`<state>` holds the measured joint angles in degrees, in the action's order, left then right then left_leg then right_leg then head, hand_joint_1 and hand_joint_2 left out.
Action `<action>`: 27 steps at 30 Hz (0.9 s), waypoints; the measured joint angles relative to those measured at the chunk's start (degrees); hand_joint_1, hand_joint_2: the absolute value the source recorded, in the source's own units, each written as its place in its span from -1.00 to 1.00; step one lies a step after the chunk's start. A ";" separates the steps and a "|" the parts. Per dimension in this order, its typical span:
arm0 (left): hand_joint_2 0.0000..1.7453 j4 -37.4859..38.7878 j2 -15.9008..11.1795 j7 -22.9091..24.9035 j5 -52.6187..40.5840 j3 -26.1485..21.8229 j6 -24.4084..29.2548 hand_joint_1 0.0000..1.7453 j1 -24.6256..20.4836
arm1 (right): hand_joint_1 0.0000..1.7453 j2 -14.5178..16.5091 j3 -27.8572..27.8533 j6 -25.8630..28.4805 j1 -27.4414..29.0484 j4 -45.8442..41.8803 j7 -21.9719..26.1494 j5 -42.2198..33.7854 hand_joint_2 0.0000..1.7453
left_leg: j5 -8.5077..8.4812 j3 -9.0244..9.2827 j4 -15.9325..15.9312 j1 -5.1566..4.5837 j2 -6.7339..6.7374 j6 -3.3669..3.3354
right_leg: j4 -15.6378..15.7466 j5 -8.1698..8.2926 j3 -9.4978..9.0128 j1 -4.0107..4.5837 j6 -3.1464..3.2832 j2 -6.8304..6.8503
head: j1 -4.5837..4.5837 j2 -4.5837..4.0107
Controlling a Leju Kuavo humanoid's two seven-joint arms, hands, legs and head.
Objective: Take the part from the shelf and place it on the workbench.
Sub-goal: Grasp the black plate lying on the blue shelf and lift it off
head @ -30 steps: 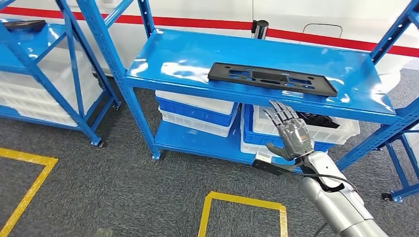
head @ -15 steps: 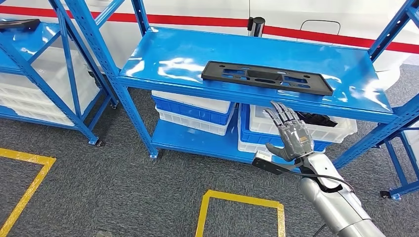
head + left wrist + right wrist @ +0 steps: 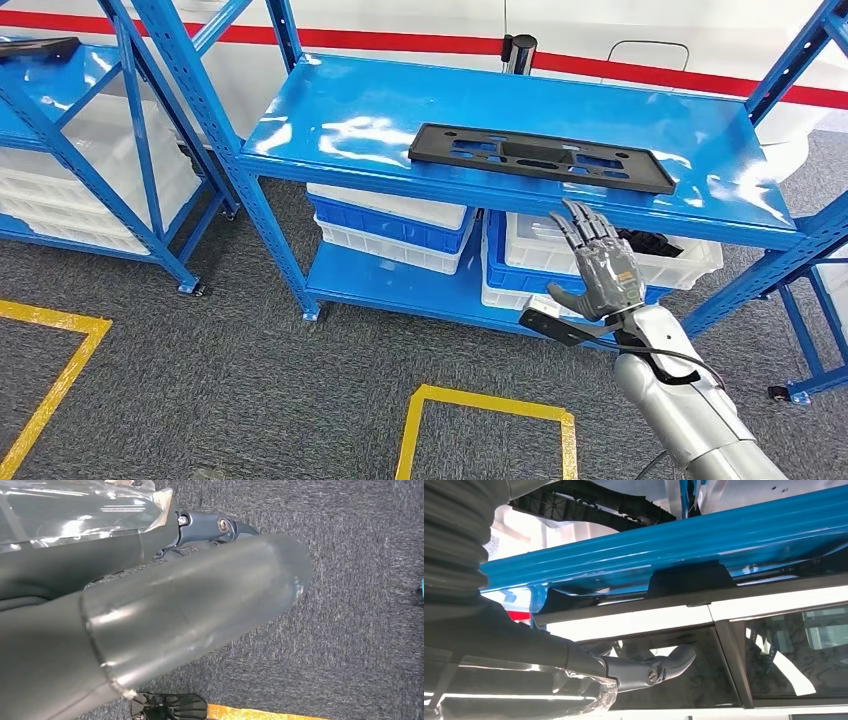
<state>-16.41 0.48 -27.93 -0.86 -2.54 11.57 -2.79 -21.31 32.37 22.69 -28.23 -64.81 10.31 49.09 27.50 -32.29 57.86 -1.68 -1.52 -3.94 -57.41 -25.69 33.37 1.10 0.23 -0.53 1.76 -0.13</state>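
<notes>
Right robot hand (image 3: 598, 272): fingers spread, empty, raised just below the shelf (image 3: 350, 115) edge. Black part (image 3: 538, 156): flat on top near front. We judge a low reach risks striking the edge.

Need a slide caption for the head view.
Right hand, open, raised below the black part on the blue shelf.

Part (image 3: 540, 157): flat, long black plastic plate with several slots and cut-outs along its length. Lies flat on the top level of the blue shelf (image 3: 360, 110), close to the front edge, long side roughly parallel to that edge, toward the right half. Nothing touches it.
</notes>
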 joint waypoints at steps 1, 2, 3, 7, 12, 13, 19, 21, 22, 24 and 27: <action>-1.00 0.00 0.00 0.05 -0.05 0.00 -0.01 -1.00 -0.01 | -1.00 0.00 -0.13 0.00 0.00 0.00 -0.03 -0.02 1.00 | 0.00 0.00 0.00 -0.01 0.00 0.00 | 0.00 0.00 0.00 0.00 0.00 0.00 | 0.01 0.00; -1.00 0.00 0.00 0.13 -0.10 0.00 -0.01 -1.00 -0.02 | -1.00 0.01 -0.26 -0.01 0.01 -0.01 -0.07 -0.01 1.00 | 0.00 0.00 0.00 -0.01 0.00 0.00 | 0.01 0.00 0.00 -0.01 0.00 0.00 | 0.00 0.00; -1.00 0.00 0.00 0.20 -0.16 0.00 -0.01 -1.00 -0.03 | -1.00 0.01 -0.42 -0.03 0.03 -0.01 -0.12 0.04 1.00 | 0.00 0.00 0.00 -0.02 0.00 -0.01 | 0.01 0.00 0.00 -0.01 0.00 0.00 | -0.01 0.00; -1.00 0.00 0.00 0.53 -0.36 0.00 -0.01 -1.00 -0.05 | -1.00 0.01 -0.82 -0.15 0.10 -0.02 -0.34 0.42 1.00 | 0.01 0.00 0.00 -0.07 0.00 -0.01 | 0.02 0.00 0.00 -0.05 0.00 0.00 | -0.01 0.00; -1.00 0.01 0.02 1.02 -0.70 0.00 0.00 -1.00 -0.09 | -1.00 -0.16 -1.20 -0.19 0.49 -0.02 -0.34 0.44 1.00 | 0.01 0.00 0.01 -0.08 0.01 -0.02 | 0.02 0.00 0.00 -0.06 0.00 0.00 | 0.00 0.00; -1.00 0.01 0.02 1.03 -0.74 0.00 -0.01 -1.00 -0.09 | -1.00 -0.21 -1.24 -0.21 0.56 -0.02 -0.34 0.45 1.00 | 0.01 0.00 0.01 -0.08 0.01 -0.02 | 0.02 0.00 0.00 -0.06 0.00 -0.01 | 0.01 0.00; -1.00 0.04 0.02 0.99 -0.78 -0.01 0.03 -1.00 -0.08 | -1.00 -0.25 -1.29 -0.62 0.64 -0.02 -0.32 0.78 1.00 | 0.01 0.00 0.01 -0.08 0.01 -0.02 | 0.02 0.00 0.00 -0.06 0.00 -0.01 | 0.01 0.00; -1.00 0.05 0.02 0.96 -0.78 -0.03 0.05 -1.00 -0.07 | -1.00 -0.25 -1.29 -0.72 0.64 -0.02 -0.32 0.84 1.00 | 0.01 0.00 0.01 -0.08 0.01 -0.02 | 0.02 0.00 0.00 -0.05 0.00 -0.01 | 0.00 0.00; -1.00 0.06 0.02 0.96 -0.78 -0.03 0.05 -1.00 -0.08 | -1.00 -0.24 -1.29 -0.74 0.64 -0.02 -0.32 0.87 1.00 | 0.01 0.00 0.01 -0.08 0.01 -0.02 | 0.02 0.00 0.00 -0.05 0.00 -0.01 | 0.01 0.00; -1.00 0.07 0.02 0.96 -0.78 -0.05 0.05 -1.00 -0.08 | -1.00 -0.24 -1.29 -0.74 0.65 -0.02 -0.32 0.93 1.00 | 0.01 0.00 0.01 -0.07 0.01 -0.02 | 0.02 0.00 0.00 -0.05 0.00 -0.02 | 0.01 0.00; -1.00 0.07 0.02 0.92 -0.87 -0.07 0.02 -1.00 -0.08 | -1.00 -0.25 -1.30 -0.73 0.74 -0.03 -0.32 1.09 1.00 | 0.01 0.00 0.00 -0.07 0.01 -0.02 | 0.02 0.00 0.00 -0.05 0.00 -0.02 | 0.01 0.00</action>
<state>-16.35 0.50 -27.00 -1.74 -2.60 11.59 -2.87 -21.56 31.07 21.96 -27.49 -64.83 9.99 50.18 27.51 -32.28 57.87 -1.75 -1.51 -3.96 -57.39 -25.69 33.37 1.06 0.23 -0.55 1.76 -0.13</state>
